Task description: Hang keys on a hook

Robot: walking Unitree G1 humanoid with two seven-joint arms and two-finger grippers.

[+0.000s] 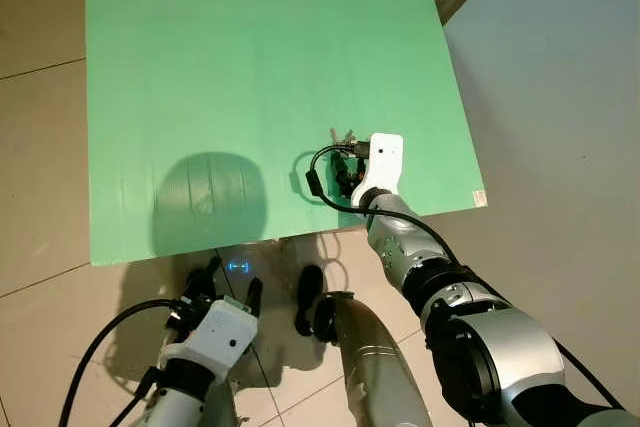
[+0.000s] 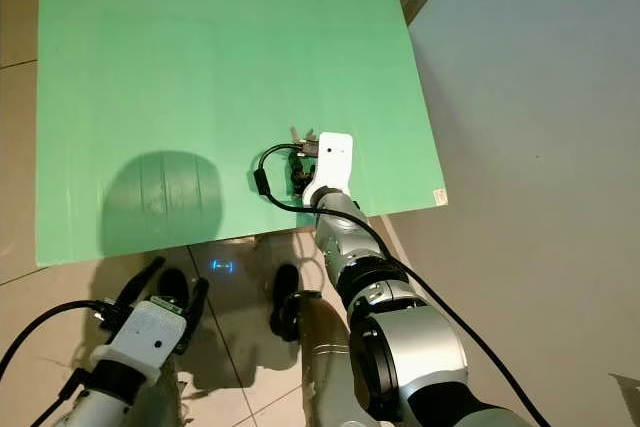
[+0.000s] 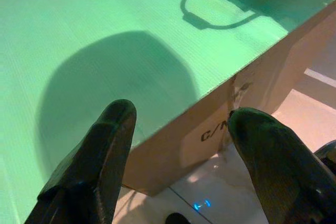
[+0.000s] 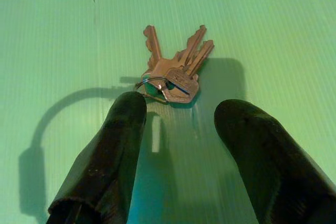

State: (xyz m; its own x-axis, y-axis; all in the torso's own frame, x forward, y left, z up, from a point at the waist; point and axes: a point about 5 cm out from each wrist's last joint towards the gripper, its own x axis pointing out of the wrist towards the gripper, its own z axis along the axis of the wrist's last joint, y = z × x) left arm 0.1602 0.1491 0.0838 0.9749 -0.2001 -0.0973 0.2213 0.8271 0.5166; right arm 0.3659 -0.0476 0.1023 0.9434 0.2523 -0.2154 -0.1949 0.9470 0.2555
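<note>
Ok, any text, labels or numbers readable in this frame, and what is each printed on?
"C/N": black print on the brown cardboard side under the green corrugated sheet, cut off by the left end effector.
Small white sticker at the sheet's corner: too small to read.
Bunch of metal keys: no legible marking.

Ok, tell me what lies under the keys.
The keys lie flat on the green board, just ahead of the open right end effector. Whatever sits beneath the board there is covered.
</note>
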